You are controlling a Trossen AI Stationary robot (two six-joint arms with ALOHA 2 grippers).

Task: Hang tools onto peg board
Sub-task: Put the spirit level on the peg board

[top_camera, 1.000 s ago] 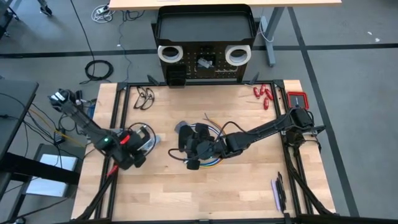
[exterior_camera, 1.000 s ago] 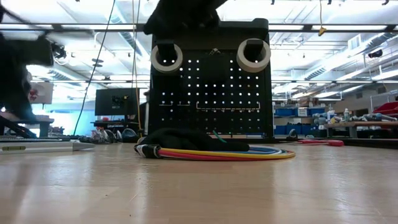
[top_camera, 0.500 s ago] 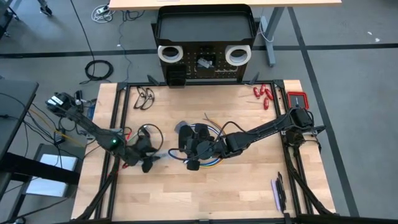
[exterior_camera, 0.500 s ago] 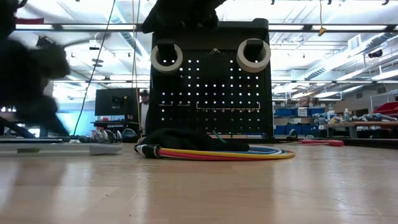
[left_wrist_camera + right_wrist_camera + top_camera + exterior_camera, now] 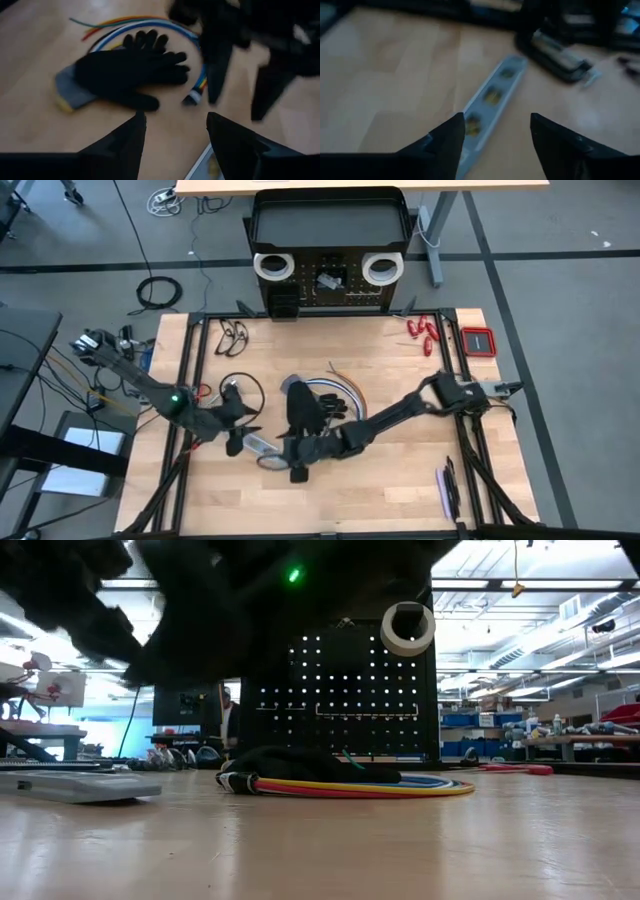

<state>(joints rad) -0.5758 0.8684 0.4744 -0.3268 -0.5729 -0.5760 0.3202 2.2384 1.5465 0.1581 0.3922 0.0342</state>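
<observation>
The silver-grey flat bar (image 5: 262,449) lies flat on the wooden table, left of centre and toward the near edge; its yellow vials show in the right wrist view (image 5: 490,100). My right gripper (image 5: 292,461) hovers open just over the bar's right end (image 5: 495,132); I cannot tell whether it touches. My left gripper (image 5: 240,438) is open just left of the bar, pointing at a black glove (image 5: 130,75). The peg board (image 5: 328,250) stands at the far edge with two white tape rolls (image 5: 272,267) (image 5: 382,268) hanging on it.
The black glove (image 5: 300,406) lies on a coil of coloured cables (image 5: 340,392) at mid-table. Red-handled tools (image 5: 422,332) and a red pad (image 5: 478,340) sit far right, a purple-handled tool (image 5: 447,488) near right, black wire loops (image 5: 234,338) far left.
My right gripper has left the glove, going down and toward the table's near-left, and now sits at the flat bar. My left gripper has swung right and up, rolling its wrist. The bar now lies nearer the near edge than before.
</observation>
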